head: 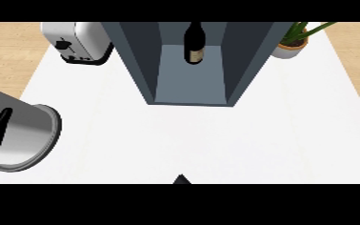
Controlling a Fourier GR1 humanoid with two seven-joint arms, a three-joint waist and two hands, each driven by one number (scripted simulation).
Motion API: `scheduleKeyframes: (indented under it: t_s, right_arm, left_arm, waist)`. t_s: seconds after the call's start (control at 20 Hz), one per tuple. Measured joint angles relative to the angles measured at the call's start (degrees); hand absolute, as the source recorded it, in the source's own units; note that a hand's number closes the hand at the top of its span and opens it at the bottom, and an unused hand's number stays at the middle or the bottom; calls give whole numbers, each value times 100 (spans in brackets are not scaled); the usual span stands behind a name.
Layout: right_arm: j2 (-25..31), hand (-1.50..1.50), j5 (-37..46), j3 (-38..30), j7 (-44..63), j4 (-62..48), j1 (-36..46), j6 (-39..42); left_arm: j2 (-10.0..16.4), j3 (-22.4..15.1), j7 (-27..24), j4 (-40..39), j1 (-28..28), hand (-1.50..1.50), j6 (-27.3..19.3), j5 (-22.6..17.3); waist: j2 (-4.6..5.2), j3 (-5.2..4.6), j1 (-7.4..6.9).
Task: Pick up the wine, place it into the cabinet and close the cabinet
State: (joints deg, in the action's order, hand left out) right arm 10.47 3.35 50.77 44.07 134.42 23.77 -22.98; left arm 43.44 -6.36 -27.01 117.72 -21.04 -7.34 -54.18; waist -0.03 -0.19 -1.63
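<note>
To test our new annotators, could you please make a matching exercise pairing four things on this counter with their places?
Things: 1 wine bottle; 2 toaster; 3 potted plant; 4 metal pot.
Places: A view's left edge; B inside the cabinet; C upper right; D upper left.
Pairs: 1-B, 2-D, 3-C, 4-A.

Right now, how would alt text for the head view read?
A wine bottle stands inside an open dark grey cabinet on a white counter. A toaster sits at its left, a potted plant at its right.
</note>
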Motion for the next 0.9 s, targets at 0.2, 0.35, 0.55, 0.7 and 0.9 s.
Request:
scheduleKeyframes:
  t_s: [0.2, 0.35, 0.55, 0.7, 0.9]
  right_arm:
    - [-210, 150, -430, -250, -12, -481, 771, -354]
    - [-621, 150, -745, -575, -44, -1263, 1678, -559]
    - [-864, 150, -1234, -1067, -334, -2369, 2726, -672]
    - [-949, 150, -1520, -1298, -618, -3180, 3398, -762]
    - [-995, 150, -1417, -1633, -1009, -4174, 3989, -476]
  left_arm:
    - [-81, -60, 50, -50, 113, -150, 18, 47]
    - [-151, -102, 166, -64, 293, -150, -113, 75]
    - [-206, -40, 238, -133, 353, -150, -85, 93]
    - [-351, -122, 236, -131, 383, -150, -160, 227]
    - [-433, -55, 282, -177, 383, -150, -131, 233]
  waist:
    - [16, 0, -63]
    - [27, 7, -67]
    - [30, 13, -83]
    - [29, 13, -74]
    - [24, 12, -36]
